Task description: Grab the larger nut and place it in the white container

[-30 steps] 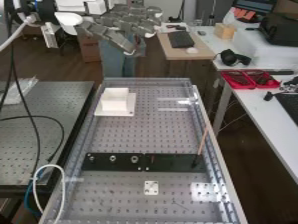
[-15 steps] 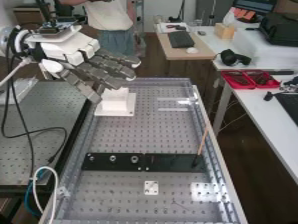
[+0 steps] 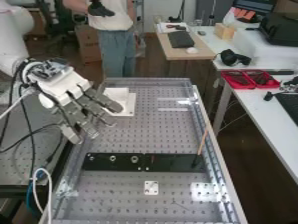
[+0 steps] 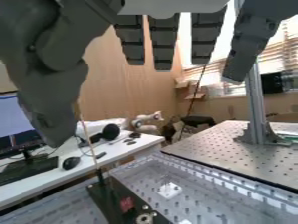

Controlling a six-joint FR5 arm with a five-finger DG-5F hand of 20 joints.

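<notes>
the dark grey hand [image 3: 85, 121] hangs over the far left part of the perforated bench [image 3: 133, 135] in the high view, wide: its fingers are close to straight and fanned, with the thumb [image 4: 50, 95] well apart from them in the wrist view and nothing held between. the larger nut [image 3: 113, 158] stands on the flat black bar [image 3: 174, 162], untouched, well apart from the hand, beyond the fingertips toward the bench's near end and a little to the right in the high view. just to the right of the nut, on the same bar, stands the bearing [image 3: 134, 159]. the white container [image 3: 117, 102] is much closer to the hand; one fingertip overlaps its near edge in the high view, though i cannot tell whether they touch.
</notes>
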